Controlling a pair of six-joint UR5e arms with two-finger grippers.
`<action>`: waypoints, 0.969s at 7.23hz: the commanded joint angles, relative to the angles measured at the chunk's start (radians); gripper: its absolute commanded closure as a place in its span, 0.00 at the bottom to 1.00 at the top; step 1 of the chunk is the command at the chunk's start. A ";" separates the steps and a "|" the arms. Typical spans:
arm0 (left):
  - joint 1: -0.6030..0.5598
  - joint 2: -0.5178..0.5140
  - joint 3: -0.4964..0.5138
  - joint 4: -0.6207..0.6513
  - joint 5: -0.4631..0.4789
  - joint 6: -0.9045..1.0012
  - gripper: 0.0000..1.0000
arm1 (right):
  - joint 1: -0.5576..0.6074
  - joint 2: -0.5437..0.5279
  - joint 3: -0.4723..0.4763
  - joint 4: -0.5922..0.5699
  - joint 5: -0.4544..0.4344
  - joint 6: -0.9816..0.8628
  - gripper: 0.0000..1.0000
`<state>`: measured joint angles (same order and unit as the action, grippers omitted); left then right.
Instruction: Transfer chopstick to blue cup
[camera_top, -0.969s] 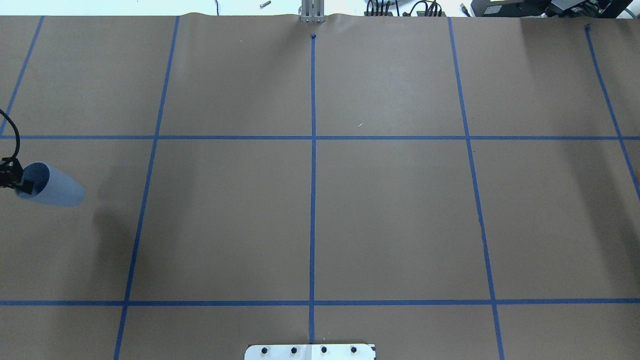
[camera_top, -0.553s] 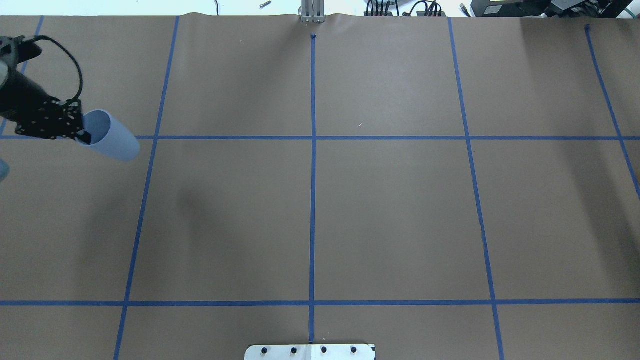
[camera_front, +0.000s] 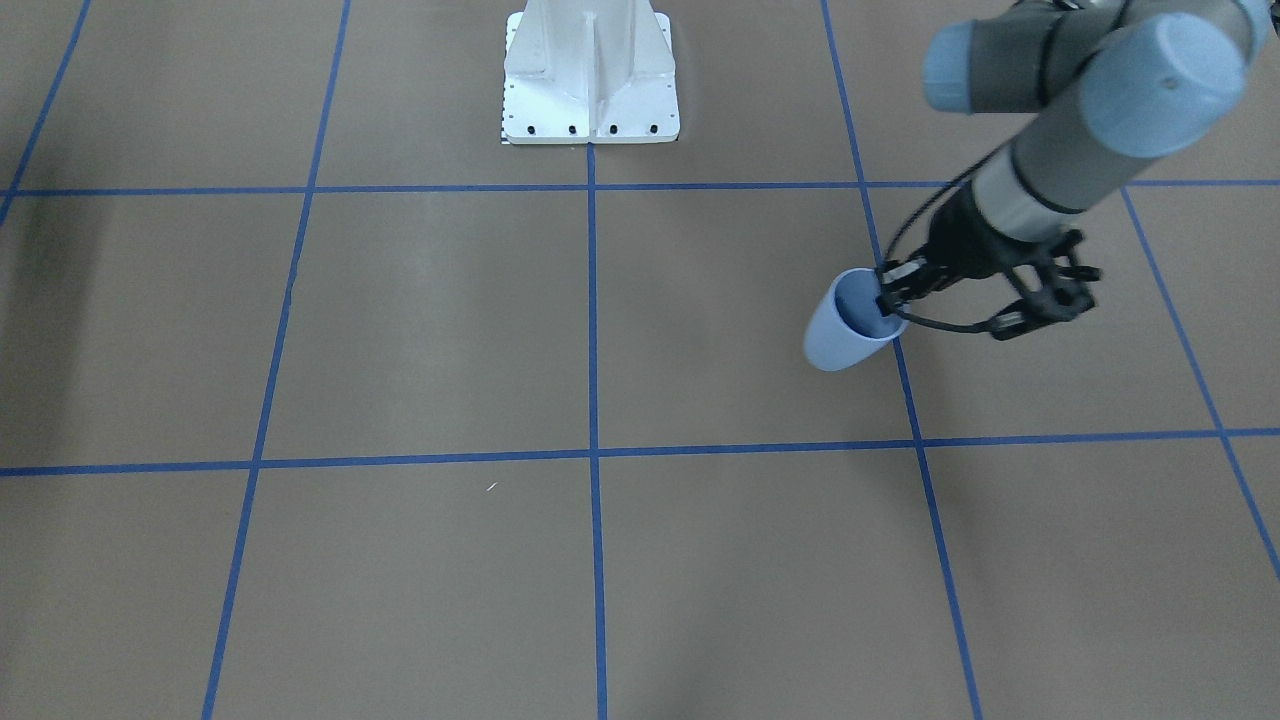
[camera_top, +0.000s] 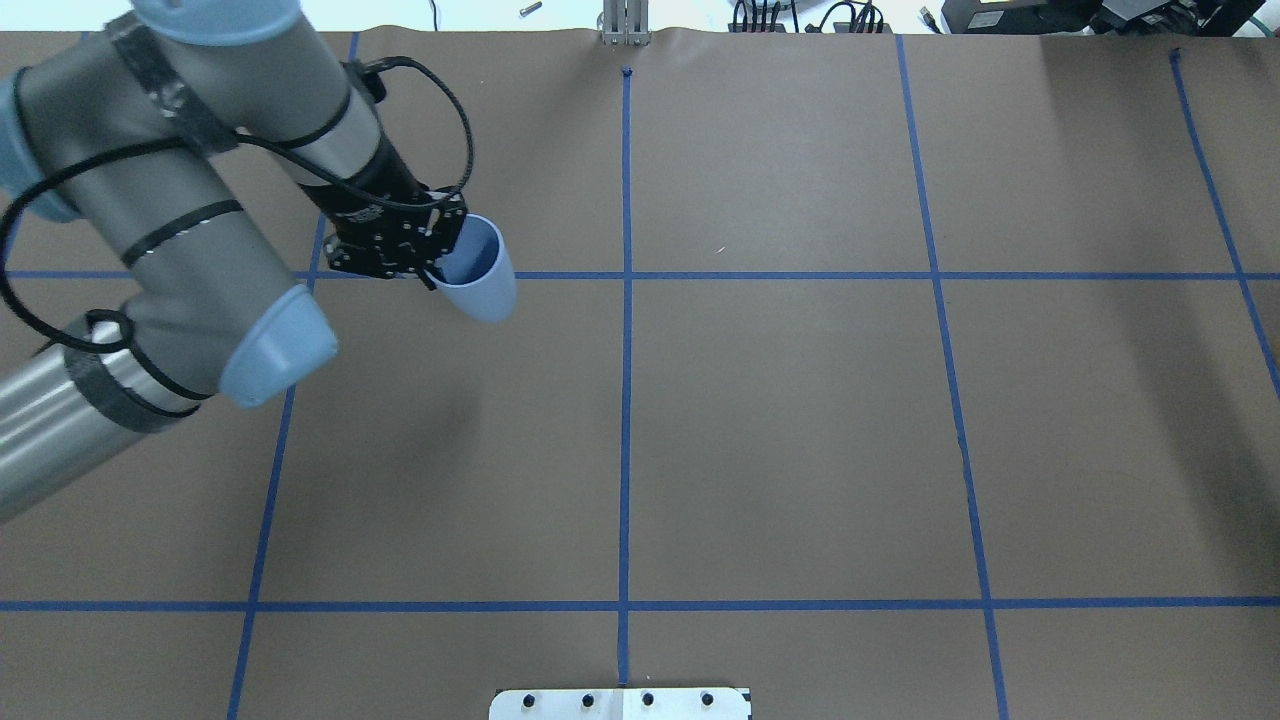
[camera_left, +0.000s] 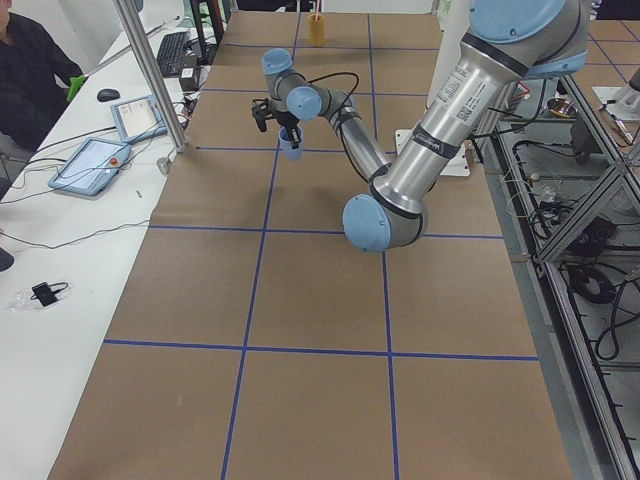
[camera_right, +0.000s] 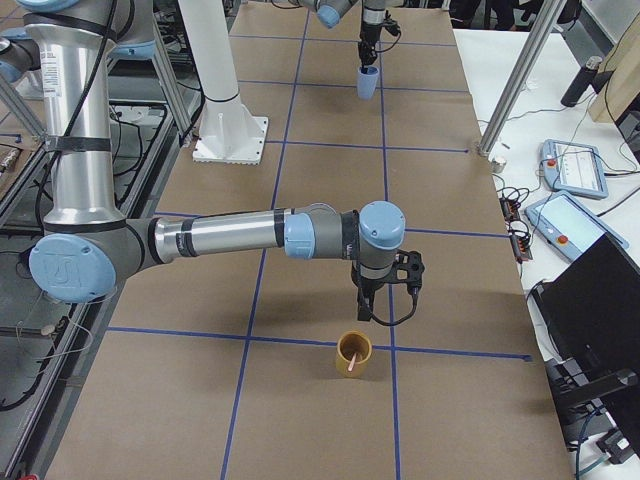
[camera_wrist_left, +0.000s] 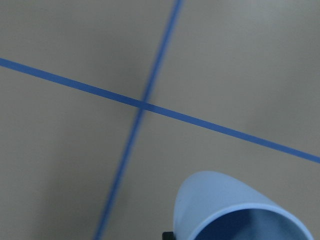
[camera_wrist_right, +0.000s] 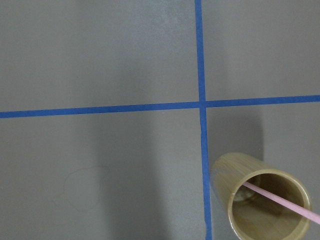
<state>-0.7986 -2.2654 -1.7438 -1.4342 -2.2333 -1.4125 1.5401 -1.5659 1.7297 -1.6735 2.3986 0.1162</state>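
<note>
Two grippers well apart; the right one is nearer the chopstick.
Left gripper (camera_top: 438, 271) pinches the blue cup (camera_top: 487, 292) by its rim, aloft; right gripper (camera_right: 368, 316), jaws wide open, hovers just above a bamboo cup (camera_wrist_right: 231, 172) where the chopstick (camera_wrist_right: 280, 197) leans.

A robotics lab: a bench (camera_left: 320, 290) papered brown and gridded with blue tape (camera_top: 626, 400), an aluminium post (camera_left: 150, 75), teach pendants (camera_right: 573, 166) at three o'clock in the right-end view, and a keyboard (camera_left: 172, 50) at eleven o'clock in the left-end view.
</note>
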 joint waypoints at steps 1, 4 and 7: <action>0.082 -0.173 0.151 -0.003 0.053 -0.115 1.00 | 0.000 0.021 0.010 -0.003 0.002 0.005 0.00; 0.124 -0.220 0.312 -0.155 0.126 -0.154 1.00 | 0.000 -0.011 -0.001 0.006 -0.012 0.002 0.00; 0.147 -0.214 0.339 -0.161 0.126 -0.143 1.00 | -0.001 0.001 0.001 0.005 -0.009 0.019 0.00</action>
<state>-0.6662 -2.4784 -1.4168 -1.5913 -2.1086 -1.5582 1.5392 -1.5668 1.7288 -1.6678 2.3874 0.1251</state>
